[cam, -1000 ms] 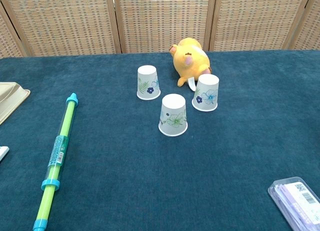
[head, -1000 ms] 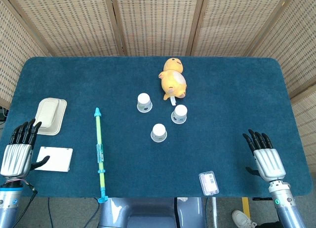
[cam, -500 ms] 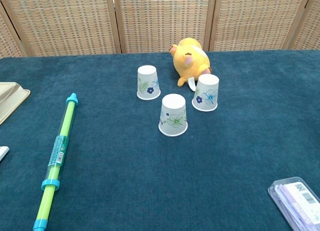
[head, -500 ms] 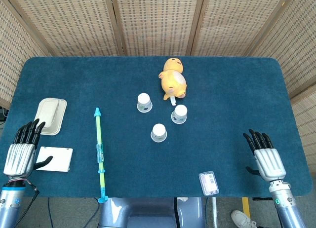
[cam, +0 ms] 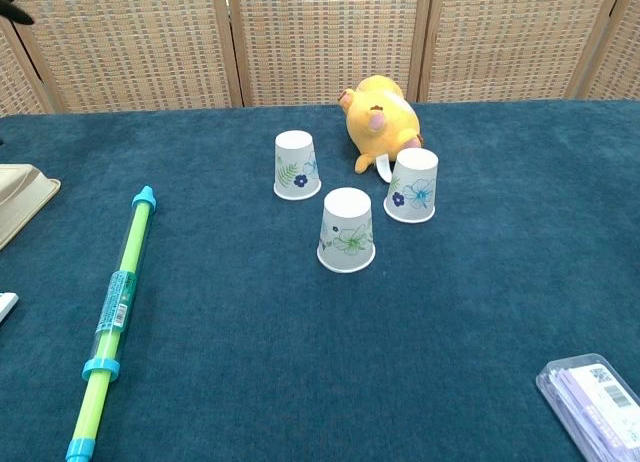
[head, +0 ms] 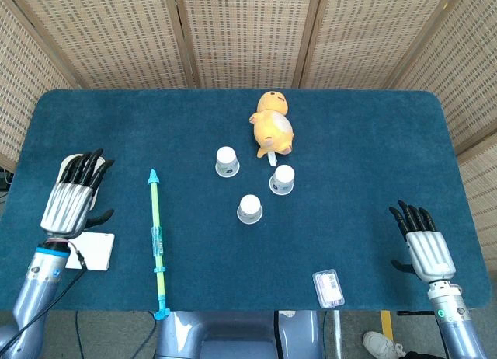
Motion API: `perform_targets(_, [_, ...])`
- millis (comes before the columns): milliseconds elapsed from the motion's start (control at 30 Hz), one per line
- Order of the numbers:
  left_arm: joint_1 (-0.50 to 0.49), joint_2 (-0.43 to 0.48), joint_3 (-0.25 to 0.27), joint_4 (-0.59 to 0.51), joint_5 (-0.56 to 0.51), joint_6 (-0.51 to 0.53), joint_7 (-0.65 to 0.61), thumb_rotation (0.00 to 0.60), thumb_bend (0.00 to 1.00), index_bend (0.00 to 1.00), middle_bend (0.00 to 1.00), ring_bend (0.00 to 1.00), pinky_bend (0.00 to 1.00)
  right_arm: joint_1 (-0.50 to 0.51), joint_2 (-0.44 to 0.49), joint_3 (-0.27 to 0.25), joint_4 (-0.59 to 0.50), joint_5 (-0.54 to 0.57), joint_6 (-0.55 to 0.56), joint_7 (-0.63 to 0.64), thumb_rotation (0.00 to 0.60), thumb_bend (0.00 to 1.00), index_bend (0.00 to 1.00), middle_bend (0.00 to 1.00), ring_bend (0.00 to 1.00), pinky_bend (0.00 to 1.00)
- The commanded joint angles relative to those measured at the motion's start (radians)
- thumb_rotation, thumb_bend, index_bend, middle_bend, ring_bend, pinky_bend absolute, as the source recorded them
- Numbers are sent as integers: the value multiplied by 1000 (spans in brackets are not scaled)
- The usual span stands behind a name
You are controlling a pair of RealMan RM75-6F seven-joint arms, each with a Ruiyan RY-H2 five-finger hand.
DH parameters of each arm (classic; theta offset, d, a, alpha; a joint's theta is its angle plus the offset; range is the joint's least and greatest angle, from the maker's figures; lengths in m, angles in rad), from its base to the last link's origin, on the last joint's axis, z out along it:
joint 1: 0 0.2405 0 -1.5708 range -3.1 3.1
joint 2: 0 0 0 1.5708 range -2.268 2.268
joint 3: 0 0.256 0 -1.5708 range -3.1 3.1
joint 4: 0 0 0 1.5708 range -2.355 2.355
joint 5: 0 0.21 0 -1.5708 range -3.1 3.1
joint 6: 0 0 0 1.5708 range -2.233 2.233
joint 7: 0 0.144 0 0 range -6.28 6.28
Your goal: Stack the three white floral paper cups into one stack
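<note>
Head view – both hands [head: 72,192] [head: 425,246], chest view – 3 cups [cam: 347,230]

Left hand [head: 72,194] at 9 o'clock, raised, fingers apart, holding nothing. Right hand [head: 424,246] at 4 o'clock, fingers apart, likewise holding nothing.

In the chest view the right hand falls outside the picture, and of the left hand [head: 71,196] only a dark fingertip sliver shows at the top left corner. In the head view that hand covers most of the beige clamshell container [head: 68,160] beneath it, and its wrist overlaps the white card [head: 97,251] just behind it. The chest view's left edge cuts off both items. The right arm runs off the bottom edge behind the right hand [head: 423,246]. The label print on the clear packet [cam: 597,397], left of that hand, is unreadable.
</note>
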Motion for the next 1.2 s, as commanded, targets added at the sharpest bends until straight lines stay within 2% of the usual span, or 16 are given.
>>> perform_targets(33, [-98,-12,-69,-12,-93,-91,77,600,211,127,0,0,74,2,0,2,6,7,-8,10,600,128,0,0,0,0])
perform_targets(167, [-242,-79,-125,57,-240,-243,136,600,210,141,0,0,74,5,3,10,22,24,-23,39,600,128,0,0,0,0])
perform_targets(300, [-353,-142,-142,140,-366,-318,206,600,220,178,0,0,74,5,5,14,33,32,-26,60,600,128,0,0,0,0])
perform_targets(633, [-510,-262,-127,305,-506,-368,317,600,228,243,0,0,90,8,5,17,54,48,-46,89,600,128,0,0,0,0])
perform_targets(1200, [-750,-499,-123,679,-704,-488,355,600,228,211,0,0,90,17,3,30,106,76,-86,167,600,128,0,0,0,0])
